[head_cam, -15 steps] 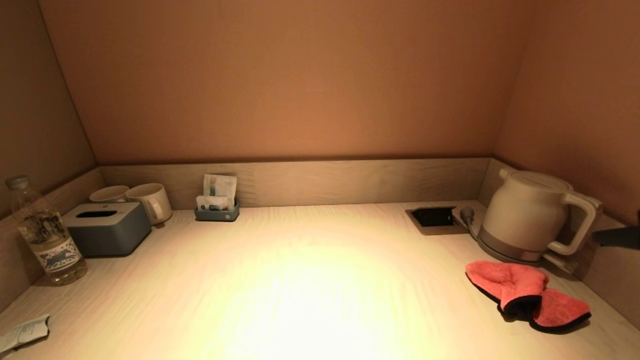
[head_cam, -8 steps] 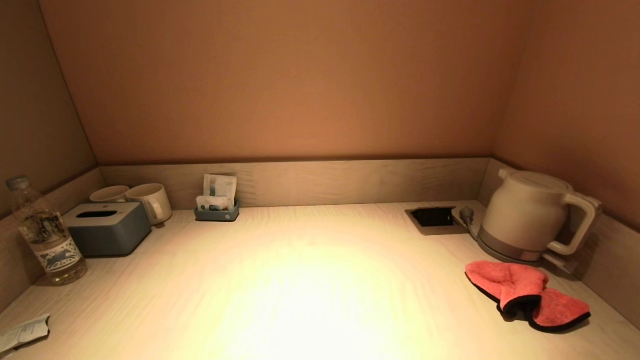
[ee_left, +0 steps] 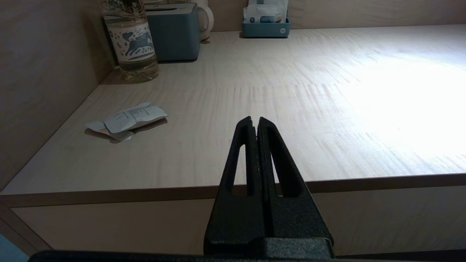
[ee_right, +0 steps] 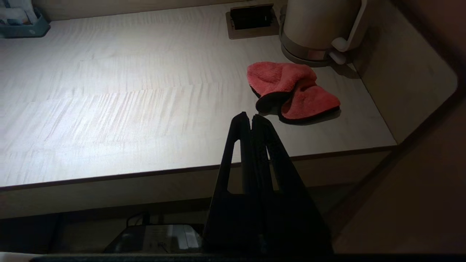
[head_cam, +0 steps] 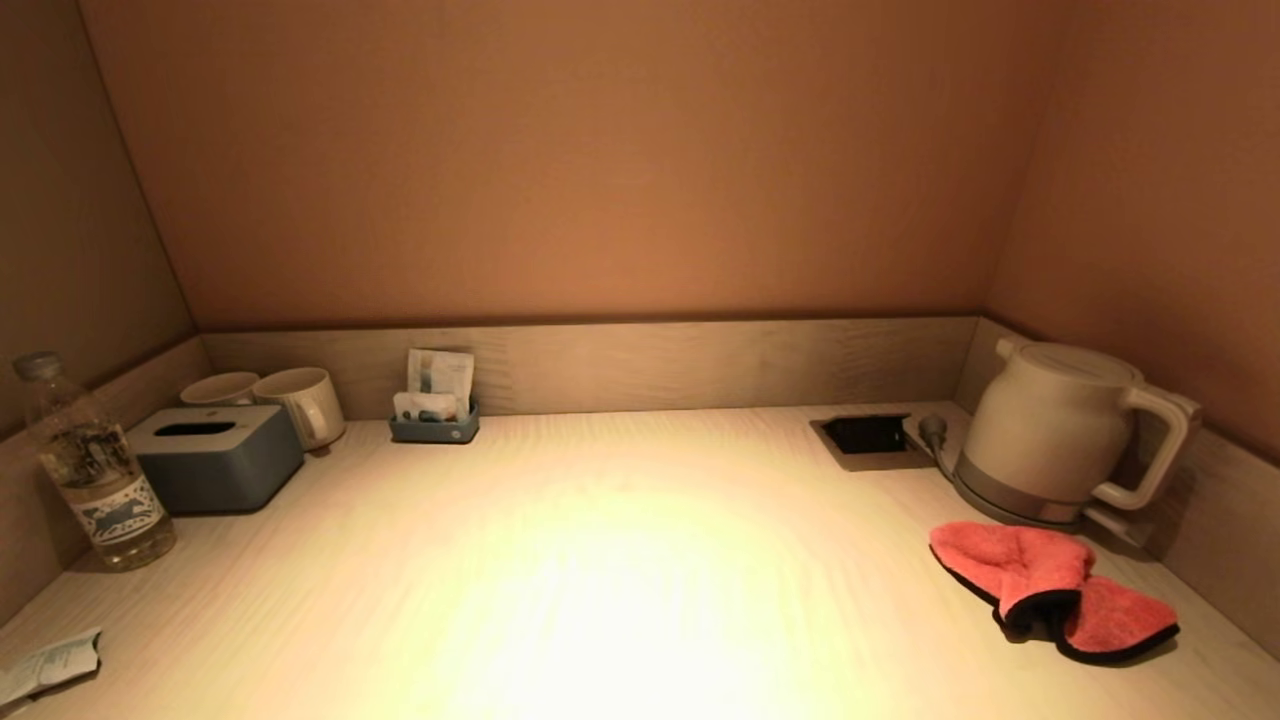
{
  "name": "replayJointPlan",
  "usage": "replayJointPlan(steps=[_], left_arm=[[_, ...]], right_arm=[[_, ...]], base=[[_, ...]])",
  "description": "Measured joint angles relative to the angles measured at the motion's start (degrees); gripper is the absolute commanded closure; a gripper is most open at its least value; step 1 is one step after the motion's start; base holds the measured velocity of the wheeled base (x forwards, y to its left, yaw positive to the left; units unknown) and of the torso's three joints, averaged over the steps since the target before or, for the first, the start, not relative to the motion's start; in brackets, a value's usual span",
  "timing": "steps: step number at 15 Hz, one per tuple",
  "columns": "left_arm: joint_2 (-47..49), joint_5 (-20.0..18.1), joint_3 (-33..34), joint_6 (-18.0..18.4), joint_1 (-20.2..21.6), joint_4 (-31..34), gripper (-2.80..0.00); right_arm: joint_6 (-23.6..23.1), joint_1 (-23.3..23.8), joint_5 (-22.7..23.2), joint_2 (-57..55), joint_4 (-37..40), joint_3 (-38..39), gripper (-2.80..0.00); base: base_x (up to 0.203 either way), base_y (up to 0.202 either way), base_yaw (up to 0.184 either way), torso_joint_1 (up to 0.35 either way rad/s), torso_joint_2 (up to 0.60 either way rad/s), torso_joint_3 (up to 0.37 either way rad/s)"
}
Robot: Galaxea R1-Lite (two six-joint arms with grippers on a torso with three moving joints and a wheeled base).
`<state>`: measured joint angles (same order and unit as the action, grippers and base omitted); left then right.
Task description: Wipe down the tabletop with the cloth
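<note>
Cloth [head_cam: 1050, 588]: red with a dark hem, lying crumpled on the tabletop [head_cam: 620, 560] at the robot's right, just in front of the white kettle [head_cam: 1060, 430] and its base. Not touched by either pincer. Also seen from the right wrist [ee_right: 291, 91], near the front right corner of the tabletop [ee_right: 109, 109], kettle [ee_right: 320, 25] behind it.

Right pincer [ee_right: 251, 116]: both fingers pressed together, nothing between them. Held off the front edge of the tabletop and apart from the cloth, tips pointing toward it.

Left pincer [ee_left: 255, 119]: fingers closed against each other, holding nothing. Sits off the front edge of the tabletop [ee_left: 291, 102] on the robot's left. Neither pincer shows in the head view.

Other items, left side: crumpled paper wrapper [ee_left: 125, 119] near the front left corner; water bottle [head_cam: 92, 465] against the left wall; grey tissue box [head_cam: 215, 458] beside it; 2 white mugs [head_cam: 270, 395] behind the box; small tray of sachets [head_cam: 434, 400] at the back wall. Recessed socket panel [head_cam: 868, 436] sits left of the kettle.
</note>
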<state>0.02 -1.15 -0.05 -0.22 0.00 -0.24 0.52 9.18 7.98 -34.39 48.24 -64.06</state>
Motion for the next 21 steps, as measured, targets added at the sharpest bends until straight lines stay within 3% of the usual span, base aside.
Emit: replayJointPlan(steps=[5, 14, 17, 21], left_arm=[[0.0, 0.02, 0.05, -0.02, 0.0, 0.09, 0.0], [0.0, 0.0, 0.0, 0.0, -0.05, 0.06, 0.0], [0.0, 0.01, 0.0, -0.04, 0.0, 0.02, 0.0], [0.0, 0.02, 0.0, -0.02, 0.0, 0.06, 0.0]], right_arm=[[2.96, -0.9, -0.13, 9.33, 0.05, 4.48, 0.0], [3.72, -6.2, -0.57, 17.12, 1.54, 6.65, 0.0], [4.67, -9.86, -2.99, 19.43, 1.62, 7.93, 0.0], [5.49, -10.34, -6.17, 20.57, 1.37, 8.47, 0.0]], base=[[0.0, 0.0, 0.0, 0.0, 0.0, 0.0], [0.0, 0.0, 0.0, 0.0, 0.0, 0.0], [0.0, 0.0, 0.0, 0.0, 0.0, 0.0], [0.0, 0.0, 0.0, 0.0, 0.0, 0.0]])
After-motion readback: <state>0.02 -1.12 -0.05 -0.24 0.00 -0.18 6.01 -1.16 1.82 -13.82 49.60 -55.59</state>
